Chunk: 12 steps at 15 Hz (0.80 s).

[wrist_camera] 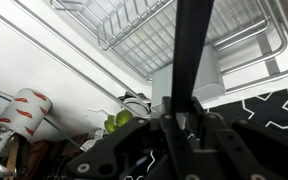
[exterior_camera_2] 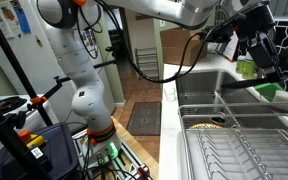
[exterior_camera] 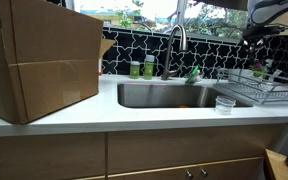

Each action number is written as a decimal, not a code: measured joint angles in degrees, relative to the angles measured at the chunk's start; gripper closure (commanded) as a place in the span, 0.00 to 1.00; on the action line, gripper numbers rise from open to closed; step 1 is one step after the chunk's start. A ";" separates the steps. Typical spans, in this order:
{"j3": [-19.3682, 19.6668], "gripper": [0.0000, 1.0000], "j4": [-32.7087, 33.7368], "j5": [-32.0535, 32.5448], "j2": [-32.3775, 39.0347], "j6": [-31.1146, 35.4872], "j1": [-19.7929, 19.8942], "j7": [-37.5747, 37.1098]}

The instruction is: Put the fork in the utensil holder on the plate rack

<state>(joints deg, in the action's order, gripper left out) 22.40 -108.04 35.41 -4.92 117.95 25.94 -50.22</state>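
The gripper (wrist_camera: 184, 120) is clenched on the fork (wrist_camera: 190, 50). In the wrist view the dark handle sits between the two fingers (wrist_camera: 152, 132), and there is no gap beside it. The fork is one long, straight, dark bar. Its long axis runs from the gripper directly away, up through the middle of the picture, and it points toward the plate rack (wrist_camera: 154, 25). The far end leaves the picture at the top edge, so I cannot tell if the prongs are at that end. A pale, box-like part (wrist_camera: 208, 72) stands just beside the handle, at the border of the rack. I cannot say for sure that this is the utensil holder.

In an exterior view, the gripper (exterior_camera: 256, 40) hangs high at the right end of the counter, above the plate rack (exterior_camera: 260, 92). The fork itself is too small there to separate from the dark fingers. It shows clearly as a long dark bar where the gripper (exterior_camera_2: 256, 45) appears at the upper right, with the rack (exterior_camera_2: 234, 150) low and near.

Counted: one fork, one wire rack and one sink (exterior_camera: 164, 96) with one faucet (exterior_camera: 176, 45). There are two green bottles (exterior_camera: 141, 69) left of the faucet. One clear plastic cup (exterior_camera: 225, 104) is on the counter in front of the rack. One big cardboard box (exterior_camera: 39, 60) stands at the left.
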 measured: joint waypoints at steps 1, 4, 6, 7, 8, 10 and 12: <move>0.02 0.95 0.08 0.00 0.16 0.00 0.00 -0.33; 1.04 0.95 1.72 0.87 2.97 2.19 0.44 -4.67; 2.43 0.95 3.57 1.13 6.34 5.21 1.00 -7.64; 3.26 0.95 4.80 1.14 8.35 6.81 1.30 -9.09; 4.03 0.95 6.08 1.19 10.27 8.25 1.53 -10.43; 5.55 0.95 8.82 1.53 13.95 11.03 1.87 -12.97; 6.89 0.95 11.55 1.61 17.13 12.66 2.04 -14.87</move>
<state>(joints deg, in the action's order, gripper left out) 29.30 -96.49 37.02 12.22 130.61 27.98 -65.08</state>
